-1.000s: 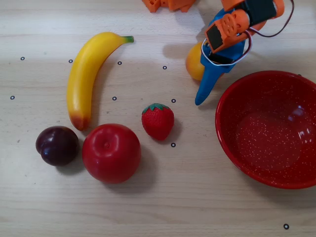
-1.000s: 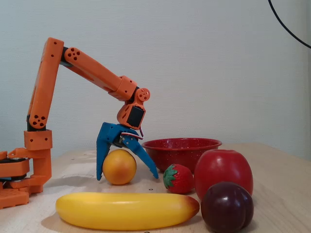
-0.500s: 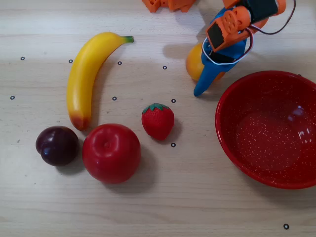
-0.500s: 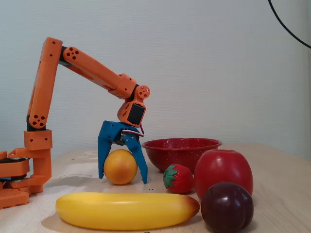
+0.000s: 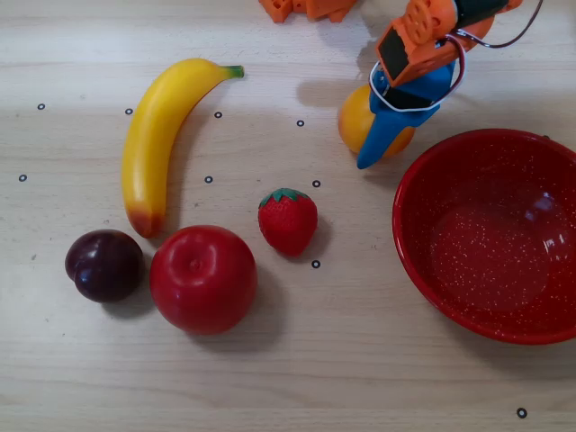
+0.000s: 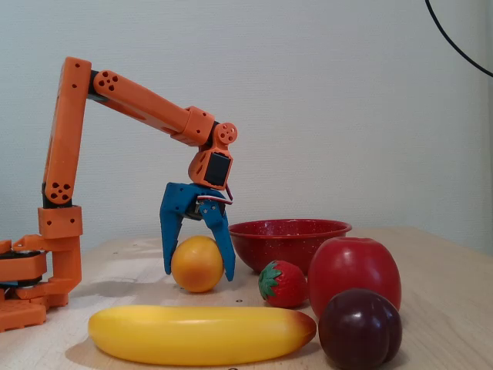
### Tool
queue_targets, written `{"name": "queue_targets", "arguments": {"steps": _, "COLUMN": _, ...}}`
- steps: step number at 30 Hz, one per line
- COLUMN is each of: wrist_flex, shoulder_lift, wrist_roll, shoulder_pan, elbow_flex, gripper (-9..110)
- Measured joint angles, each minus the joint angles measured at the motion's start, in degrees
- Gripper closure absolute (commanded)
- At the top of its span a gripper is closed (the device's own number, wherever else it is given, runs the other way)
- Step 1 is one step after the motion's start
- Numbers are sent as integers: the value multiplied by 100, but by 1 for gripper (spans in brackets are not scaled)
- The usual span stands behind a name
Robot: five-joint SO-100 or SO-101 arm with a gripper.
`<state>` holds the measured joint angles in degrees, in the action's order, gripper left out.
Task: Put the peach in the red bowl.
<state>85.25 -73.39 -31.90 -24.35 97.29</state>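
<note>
Fixed view shows the blue gripper (image 6: 198, 272) clamped on the peach (image 6: 198, 264), still resting on the table, beside the red bowl (image 6: 289, 240).

the peach (image 5: 360, 121) is yellow-orange. the red bowl (image 5: 423, 193) is glossy red with fine white speckles. the end effector (image 6: 198, 271) has blue fingers on an orange arm (image 6: 146, 106). the banana (image 5: 157, 135) is yellow with a green tip, the apple (image 5: 202, 279) red, the plum (image 5: 104, 265) dark purple, the strawberry (image 5: 288, 221) red with green leaves, the table (image 5: 288, 378) pale wood grain with small black rings.
</note>
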Motion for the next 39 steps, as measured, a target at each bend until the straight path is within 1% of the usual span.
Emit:
{"name": "queue_targets", "arguments": {"steps": 3, "wrist_flex": 0, "shoulder_lift": -44, "wrist_roll": 0, "shoulder_pan": 0, "elbow_flex": 26, "gripper": 101}}
{"name": "queue_targets", "arguments": {"steps": 6, "wrist_flex": 290, "shoulder_lift": -88, "wrist_roll": -26, "shoulder_pan": 88, "elbow_flex": 0, "gripper": 101}}
{"name": "queue_targets", "arguments": {"steps": 10, "wrist_flex": 914, "shoulder_lift": -211, "wrist_roll": -105, "shoulder_pan": 343, "elbow_flex": -18, "gripper": 101}}
{"name": "queue_targets", "arguments": {"steps": 15, "wrist_flex": 1767, "shoulder_lift": -940, "wrist_roll": -105, "shoulder_pan": 325, "elbow_flex": -817, "gripper": 101}}
{"name": "queue_targets", "arguments": {"steps": 20, "wrist_flex": 1819, "shoulder_lift": -1441, "wrist_roll": -79, "shoulder_pan": 334, "elbow_flex": -1635, "gripper": 101}}
{"name": "queue_targets", "arguments": {"steps": 25, "wrist_flex": 1819, "shoulder_lift": -2013, "wrist_roll": 316, "shoulder_pan": 325, "elbow_flex": -2575, "gripper": 101}}
{"name": "queue_targets", "arguments": {"steps": 30, "wrist_flex": 1828, "shoulder_lift": -2224, "wrist_roll": 686, "shoulder_pan": 264, "elbow_flex": -3322, "gripper": 101}}
{"name": "queue_targets", "arguments": {"steps": 33, "wrist_flex": 1696, "shoulder_lift": -2268, "wrist_roll": 984, "shoulder_pan": 62, "elbow_flex": -3313, "gripper": 101}}
{"name": "queue_targets", "arguments": {"steps": 35, "wrist_flex": 1195, "shoulder_lift": -2268, "wrist_roll": 1274, "shoulder_pan": -105, "elbow_flex": -3164, "gripper": 101}}
{"name": "queue_targets", "arguments": {"steps": 39, "wrist_flex": -193, "shoulder_lift": -2259, "wrist_roll": 1819, "shoulder_pan": -290, "elbow_flex": -2426, "gripper": 101}}
